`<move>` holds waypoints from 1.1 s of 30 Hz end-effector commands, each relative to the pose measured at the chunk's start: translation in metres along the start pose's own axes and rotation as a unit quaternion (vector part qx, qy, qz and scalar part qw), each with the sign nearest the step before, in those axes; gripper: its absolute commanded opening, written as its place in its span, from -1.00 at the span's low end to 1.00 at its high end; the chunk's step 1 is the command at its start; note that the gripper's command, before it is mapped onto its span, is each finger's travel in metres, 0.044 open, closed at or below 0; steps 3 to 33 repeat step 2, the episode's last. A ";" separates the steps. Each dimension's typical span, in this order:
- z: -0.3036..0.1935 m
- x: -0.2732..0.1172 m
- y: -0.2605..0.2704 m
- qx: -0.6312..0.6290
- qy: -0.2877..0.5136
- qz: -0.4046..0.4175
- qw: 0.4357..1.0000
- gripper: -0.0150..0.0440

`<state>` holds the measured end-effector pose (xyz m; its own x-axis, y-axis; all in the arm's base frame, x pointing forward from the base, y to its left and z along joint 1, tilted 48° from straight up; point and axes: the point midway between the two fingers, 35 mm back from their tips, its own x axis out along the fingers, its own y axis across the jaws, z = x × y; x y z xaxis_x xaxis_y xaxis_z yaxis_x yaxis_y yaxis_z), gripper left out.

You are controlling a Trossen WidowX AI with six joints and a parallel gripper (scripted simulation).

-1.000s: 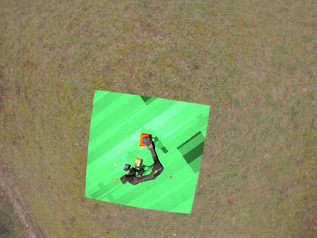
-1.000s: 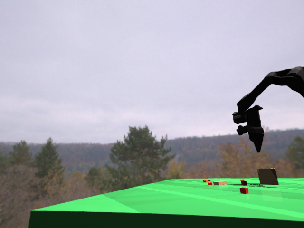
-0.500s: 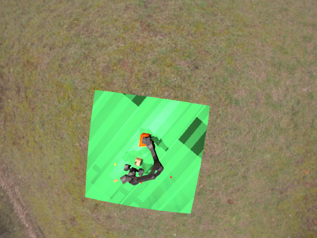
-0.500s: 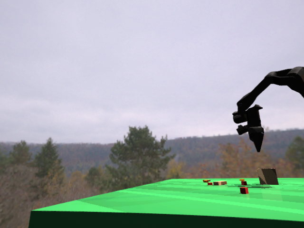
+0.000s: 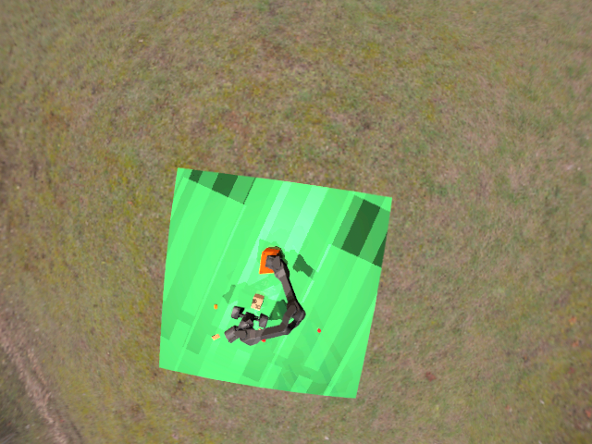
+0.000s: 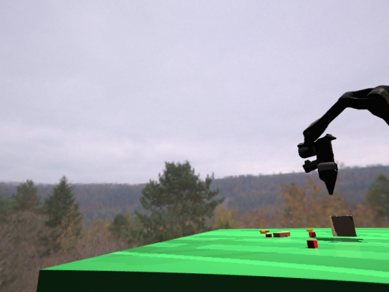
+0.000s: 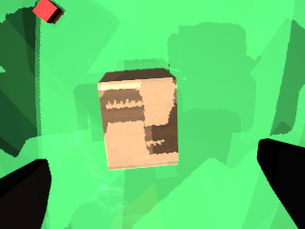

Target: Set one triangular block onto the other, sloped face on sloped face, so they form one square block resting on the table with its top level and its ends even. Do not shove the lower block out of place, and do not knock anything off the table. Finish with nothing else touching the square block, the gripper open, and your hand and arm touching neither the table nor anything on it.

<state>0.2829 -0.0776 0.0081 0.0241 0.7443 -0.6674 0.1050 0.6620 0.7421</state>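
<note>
A: What's right by the fingers? Is it hanging on to anything?

B: Nope, the tool (image 5: 250, 317) (image 6: 330, 193) (image 7: 158, 160) is spread wide with nothing in it, up in the air well off the counter (image 5: 305, 224) (image 6: 188, 267) (image 7: 214, 191).

A: And the wooden block (image 5: 257, 302) (image 6: 343, 225) (image 7: 138, 126)?

B: Below the tool, with a clear gap in the exterior view. In the wrist view it's between the two fingertips sideways, but a bit further out than them. Looks like both triangles closed up into one square block, top pretty level. Can't make out the seam, so I wouldn't swear the ends are even.

A: So what could still bite?

B: Mostly the arm, imo. If it dips or swings while backing off, a fingertip could clip the top piece and slide it down the slope. A second squeeze to tidy it could shove the lower one too. I'd just go straight up and leave it.

A: Anything further out?

B: A small red cube (image 6: 312, 243) (image 7: 46, 10), past the block from the tool in the wrist view, not touching it. A low sweep could catch that and send it rolling.
</note>
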 end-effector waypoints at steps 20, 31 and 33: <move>0.000 0.001 0.000 0.003 0.000 0.001 1.000 1.00; 0.000 0.001 0.000 0.003 0.000 0.001 1.000 1.00; 0.000 0.001 0.000 0.003 0.000 0.001 1.000 1.00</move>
